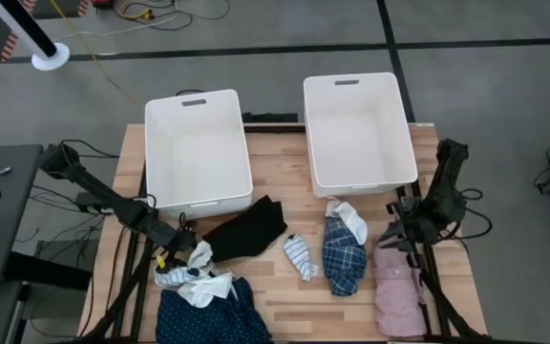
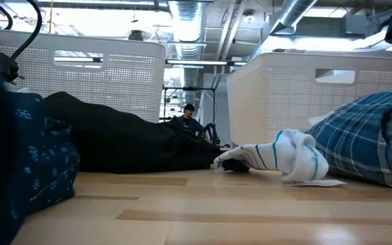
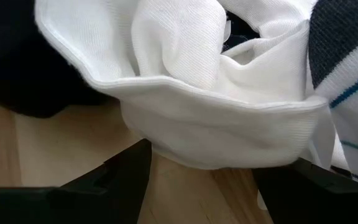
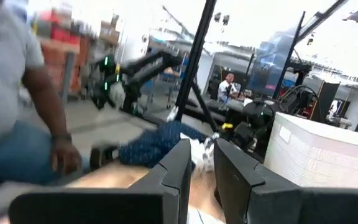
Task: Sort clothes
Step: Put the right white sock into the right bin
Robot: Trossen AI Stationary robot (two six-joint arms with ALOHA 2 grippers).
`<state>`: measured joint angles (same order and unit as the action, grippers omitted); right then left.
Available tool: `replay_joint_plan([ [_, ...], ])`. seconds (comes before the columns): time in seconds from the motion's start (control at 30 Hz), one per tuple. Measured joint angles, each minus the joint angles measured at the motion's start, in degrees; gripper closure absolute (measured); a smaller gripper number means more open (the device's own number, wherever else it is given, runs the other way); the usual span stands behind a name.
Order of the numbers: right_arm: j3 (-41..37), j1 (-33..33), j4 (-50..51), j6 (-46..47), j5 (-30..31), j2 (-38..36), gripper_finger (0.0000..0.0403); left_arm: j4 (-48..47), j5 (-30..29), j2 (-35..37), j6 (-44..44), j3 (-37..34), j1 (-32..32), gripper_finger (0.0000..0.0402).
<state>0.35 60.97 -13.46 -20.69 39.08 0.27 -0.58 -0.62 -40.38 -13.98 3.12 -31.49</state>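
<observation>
The clothes lie along the table's near half. There is a black garment (image 1: 246,229), a navy patterned one (image 1: 208,315), a white one (image 1: 201,277), a striped sock (image 1: 299,256), a blue plaid piece (image 1: 344,256) with a white sock (image 1: 351,222) on its far end, and a pink piece (image 1: 399,287). My left gripper (image 1: 173,250) is low at the white garment (image 3: 191,81), open, one finger on either side of its folded edge. My right gripper (image 1: 396,229) hangs above the pink piece. Its fingers (image 4: 202,163) stand narrowly apart with nothing between them. My left gripper has the white garment's rounded fold (image 3: 216,140) between its open fingers, coming in slanting down from the table's left. The fold rests on the table. I cannot tell whether the fingers touch the cloth.
Two white bins (image 1: 151,153) (image 1: 310,134) stand side by side at the table's far half. Bare wood shows between the striped sock and the navy garment. A person (image 4: 17,112) is beyond the table's left side, seen in the right wrist view.
</observation>
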Motion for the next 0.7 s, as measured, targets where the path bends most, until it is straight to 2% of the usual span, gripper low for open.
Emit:
replay_joint_plan([
  [0.33,0.0,-5.3,-14.8,4.6,0.0,0.1,0.0315,0.0,0.0,0.0,0.0,0.0,0.0,0.0139],
  [0.57,3.7,-11.3,-15.6,2.0,-0.2,2.2,0.0311,0.0,0.0,0.0,0.0,0.0,0.0,0.0139],
  [0.7,7.7,-13.3,-15.3,0.2,-0.4,6.5,0.0281,0.0,0.0,0.0,0.0,0.0,0.0,0.0139],
])
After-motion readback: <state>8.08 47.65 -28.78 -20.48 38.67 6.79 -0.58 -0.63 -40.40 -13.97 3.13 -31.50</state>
